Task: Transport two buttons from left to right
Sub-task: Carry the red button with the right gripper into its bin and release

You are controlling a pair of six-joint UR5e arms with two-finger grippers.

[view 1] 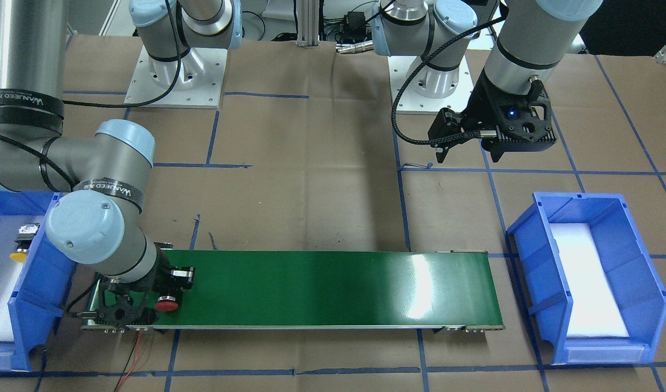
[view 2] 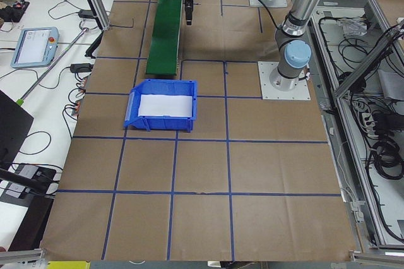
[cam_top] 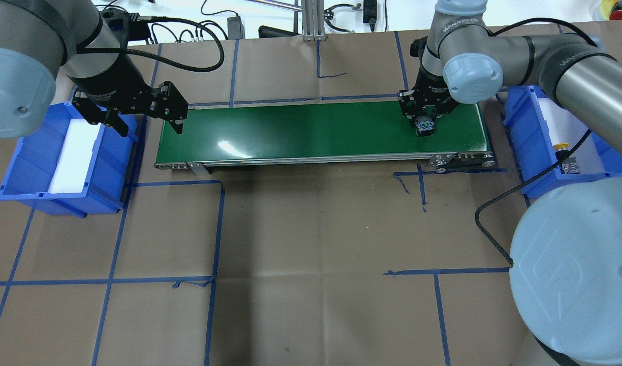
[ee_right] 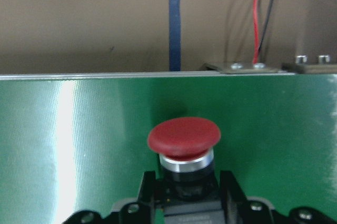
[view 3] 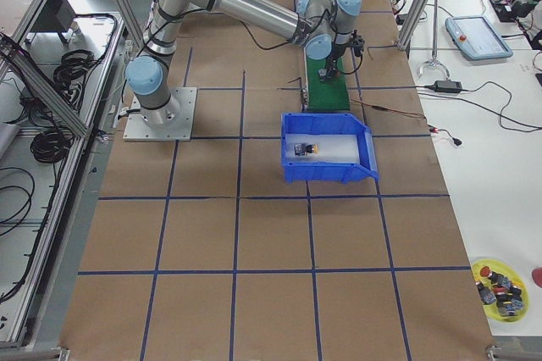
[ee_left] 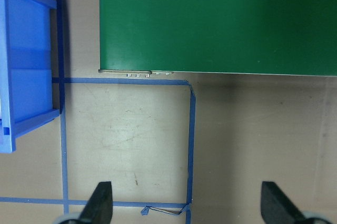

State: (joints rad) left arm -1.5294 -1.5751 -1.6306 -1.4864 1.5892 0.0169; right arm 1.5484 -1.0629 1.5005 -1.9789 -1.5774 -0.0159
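Observation:
The red button [ee_right: 183, 137], with a red mushroom cap on a black body, sits between the fingers [ee_right: 230, 190] of my right gripper [ee_right: 187, 195] at the right end of the green conveyor belt [cam_top: 316, 129]. The gripper is closing on the button's body, low over the belt; both also show in the front view, the button [view 1: 166, 304] beside the gripper [view 1: 150, 296]. The yellow button [view 1: 19, 253] lies in the right blue bin [cam_top: 524, 137]. My left gripper [cam_top: 149, 124] is open and empty, hovering over the bare table behind the belt's left end; its fingertips [ee_left: 100, 200] show in the left wrist view.
The left blue bin [cam_top: 31, 193] holds only a white foam pad. Red and black wires [view 1: 133, 359] run off the belt's right end. Brown paper with blue tape lines covers the table. The arm bases [view 1: 175, 76] stand behind the belt.

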